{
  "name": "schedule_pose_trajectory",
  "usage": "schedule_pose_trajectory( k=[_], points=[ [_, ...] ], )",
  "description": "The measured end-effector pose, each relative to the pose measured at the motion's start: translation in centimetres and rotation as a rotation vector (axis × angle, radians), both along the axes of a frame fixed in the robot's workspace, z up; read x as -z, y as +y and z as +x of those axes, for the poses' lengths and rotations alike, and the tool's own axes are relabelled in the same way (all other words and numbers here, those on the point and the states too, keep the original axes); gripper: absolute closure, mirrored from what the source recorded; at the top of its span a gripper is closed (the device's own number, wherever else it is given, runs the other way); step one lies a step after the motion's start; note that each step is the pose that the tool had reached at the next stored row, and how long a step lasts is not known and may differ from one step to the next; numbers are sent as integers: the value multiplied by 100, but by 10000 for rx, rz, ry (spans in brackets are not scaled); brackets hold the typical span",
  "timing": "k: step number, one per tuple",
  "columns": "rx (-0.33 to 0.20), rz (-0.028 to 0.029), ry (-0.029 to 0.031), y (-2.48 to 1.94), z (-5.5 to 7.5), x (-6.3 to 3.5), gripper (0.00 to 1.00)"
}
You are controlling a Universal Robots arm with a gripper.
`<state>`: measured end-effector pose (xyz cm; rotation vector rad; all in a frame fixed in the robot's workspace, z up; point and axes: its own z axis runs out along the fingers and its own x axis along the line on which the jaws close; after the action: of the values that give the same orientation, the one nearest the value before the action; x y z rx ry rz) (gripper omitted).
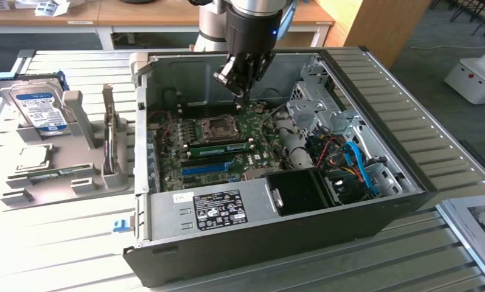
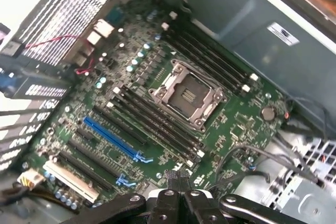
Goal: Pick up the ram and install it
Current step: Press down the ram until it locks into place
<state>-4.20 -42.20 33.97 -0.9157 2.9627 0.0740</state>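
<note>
The arm [image 1: 246,24] reaches steeply down from above, its wrist tilted slightly, and the gripper [image 1: 240,91] hangs with its fingers [image 2: 177,181] pressed tight together.

case [image 1: 372,152] on table [image 1: 437,134] | motherboard [image 1: 218,152] in case | drive stand [image 1: 55,152] exterior view's left

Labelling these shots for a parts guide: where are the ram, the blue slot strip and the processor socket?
ram [image 1: 220,146]: exterior view, middle of the green stick.
blue slot strip [image 2: 111,139]: wrist view, mid-length of the strip.
processor socket [image 2: 187,95]: wrist view, centre of the metal frame.
</note>
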Motion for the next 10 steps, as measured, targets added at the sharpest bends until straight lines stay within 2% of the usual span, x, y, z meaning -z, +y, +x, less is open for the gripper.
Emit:
schedule_pose_trajectory(
  k=[10],
  points=[
    [1613, 1, 0, 0, 0, 6, 90]
  ],
)
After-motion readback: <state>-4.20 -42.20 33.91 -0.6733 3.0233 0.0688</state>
